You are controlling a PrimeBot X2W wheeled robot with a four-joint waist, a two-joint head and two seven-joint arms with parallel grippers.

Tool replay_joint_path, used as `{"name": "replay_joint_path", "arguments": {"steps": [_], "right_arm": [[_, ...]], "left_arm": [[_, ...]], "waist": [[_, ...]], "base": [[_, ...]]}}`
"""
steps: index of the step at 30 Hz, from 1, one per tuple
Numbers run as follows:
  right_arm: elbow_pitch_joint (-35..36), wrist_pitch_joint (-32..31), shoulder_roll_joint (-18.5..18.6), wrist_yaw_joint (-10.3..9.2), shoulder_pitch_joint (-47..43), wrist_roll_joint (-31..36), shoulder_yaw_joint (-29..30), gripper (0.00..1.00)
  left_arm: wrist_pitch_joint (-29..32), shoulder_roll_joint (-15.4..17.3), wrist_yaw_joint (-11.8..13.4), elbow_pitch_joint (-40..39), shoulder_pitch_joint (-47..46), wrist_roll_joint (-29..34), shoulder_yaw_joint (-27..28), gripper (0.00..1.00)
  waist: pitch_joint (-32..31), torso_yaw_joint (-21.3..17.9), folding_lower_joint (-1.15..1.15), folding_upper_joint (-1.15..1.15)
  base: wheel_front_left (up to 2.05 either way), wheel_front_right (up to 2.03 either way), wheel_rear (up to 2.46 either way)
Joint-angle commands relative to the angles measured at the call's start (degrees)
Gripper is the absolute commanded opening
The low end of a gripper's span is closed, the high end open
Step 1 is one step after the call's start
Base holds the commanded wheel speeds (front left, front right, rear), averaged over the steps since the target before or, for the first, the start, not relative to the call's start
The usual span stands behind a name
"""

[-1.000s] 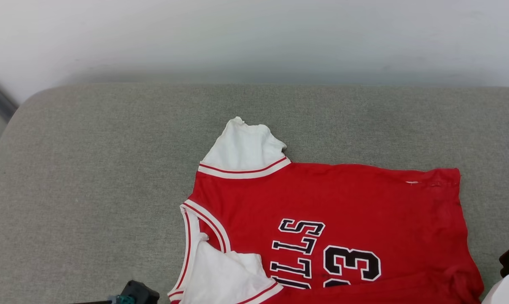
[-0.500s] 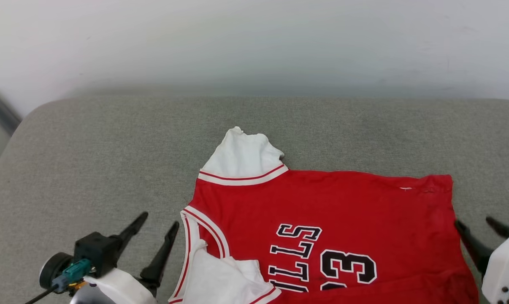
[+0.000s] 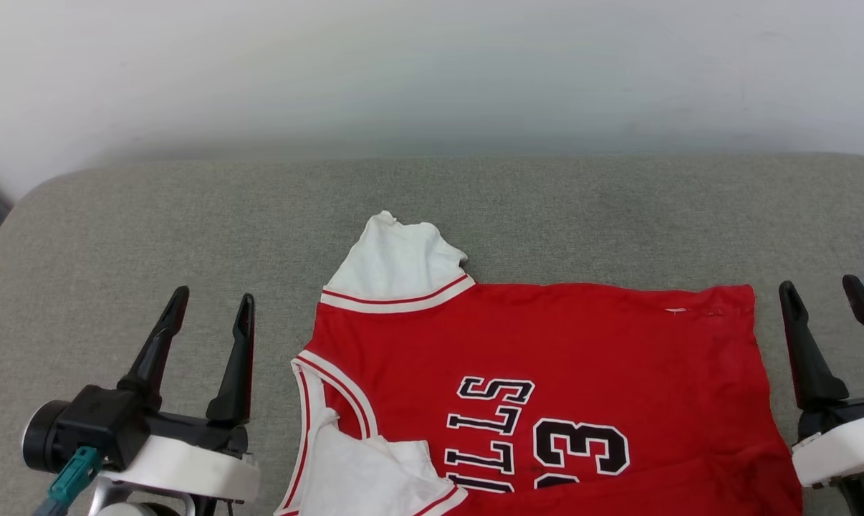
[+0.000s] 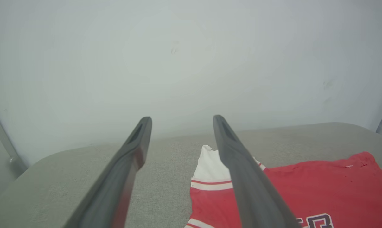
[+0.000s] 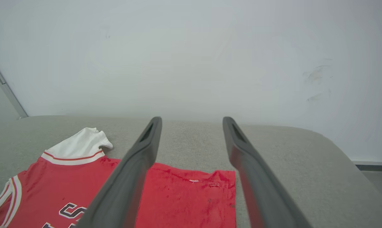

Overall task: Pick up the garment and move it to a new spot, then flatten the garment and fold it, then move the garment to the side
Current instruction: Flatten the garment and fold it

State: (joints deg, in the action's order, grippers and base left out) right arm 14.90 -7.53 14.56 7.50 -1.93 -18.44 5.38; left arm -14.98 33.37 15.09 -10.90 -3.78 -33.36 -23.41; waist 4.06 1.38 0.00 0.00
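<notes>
Both grippers had risen into the head view since a second before, when only their housings peeked in at the bottom corners. We saw the left gripper [image 3: 213, 295] poised over bare cushion just left of the collar [image 3: 332, 380], its two dark fingers [image 3: 235, 358] spread apart and holding nothing. We saw the right gripper [image 3: 817, 283] just past the hem [image 3: 765, 373], likewise spread and empty. Between them the red Bulls jersey [image 3: 546, 337] lay flat and sideways on the grey upholstered cushion [image 3: 152, 215], collar to the left, hem to the right, with a white wall [image 3: 432, 72] behind. Its far sleeve [image 3: 396, 261] stuck out toward the wall; its near sleeve [image 3: 360, 473] lay turned in over the chest.

We judged the folding half made, with the far side next. To do it well, we would pinch the far sleeve's shoulder and the far hem corner [image 3: 744, 297] together, lift only slightly, and carry both toward us evenly so the long edge stayed straight. Thin knit could sag in the middle.
</notes>
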Motion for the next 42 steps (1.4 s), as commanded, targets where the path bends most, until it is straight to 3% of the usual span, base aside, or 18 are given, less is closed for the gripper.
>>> {"name": "replay_joint_path", "arguments": {"steps": [1,6,10,14,23,28,34,39,42], "right_arm": [[-0.02,1.08,-1.04,-0.02,-0.32,0.14,-0.2,1.0],[-0.52,6.32,-4.37,-0.02,0.22,0.55,-0.16,1.0],[0.09,7.22,-5.56,-0.02,1.13,0.75,-0.13,1.0],[1.1,6.88,-6.12,-0.02,2.19,1.05,-0.31,1.0],[0.44,7.53,-7.96,-0.02,4.68,1.13,-0.9,1.0],[-1.18,9.04,-8.98,-0.02,6.26,0.87,-2.63,1.0],[-2.4,11.1,-10.33,-0.02,8.07,0.0,-3.76,1.0],[-3.89,12.22,-10.89,-0.02,9.05,-0.59,-5.03,1.0],[-5.13,13.19,-11.1,-0.02,9.51,-1.01,-5.9,1.0]], "left_arm": [[-0.24,-0.61,-0.58,-0.37,0.86,0.97,0.81,1.0],[-0.19,-4.6,-5.28,-0.82,2.51,5.07,4.92,1.0],[-0.2,-5.5,-9.4,0.44,1.06,6.61,6.57,1.0],[1.05,-3.49,-13.57,2.78,-2.47,5.81,6.34,1.0],[19.04,4.13,-21.07,8.52,-19.92,1.36,3.8,1.0],[30.23,8.62,-22.38,11.83,-31.18,-3.74,0.68,1.0],[45.81,14.95,-22.53,14.84,-42.23,-11.59,-6.84,1.0],[59.13,17.0,-22.55,18.76,-48.35,-17.58,-9.35,1.0],[63.62,17.36,-22.51,20.41,-50.73,-18.49,-10.14,1.0]], "waist": [[0.3,-0.17,0.0,0.0],[1.8,-0.67,0.0,0.0],[3.91,-1.63,0.0,0.0],[6.89,-3.29,0.0,0.0],[14.15,-8.13,0.0,0.0],[18.03,-11.27,0.0,0.0],[22.15,-14.77,0.0,0.0],[24.66,-16.89,0.0,0.0],[25.68,-18.04,0.0,0.0]], "base": [[0.0,0.0,0.0],[0.0,0.0,0.0],[0.0,0.0,0.0],[0.0,0.0,0.0],[0.0,0.0,0.0],[0.0,0.0,0.0],[0.0,0.0,0.0],[0.0,0.0,0.0],[0.0,0.0,0.0]]}}
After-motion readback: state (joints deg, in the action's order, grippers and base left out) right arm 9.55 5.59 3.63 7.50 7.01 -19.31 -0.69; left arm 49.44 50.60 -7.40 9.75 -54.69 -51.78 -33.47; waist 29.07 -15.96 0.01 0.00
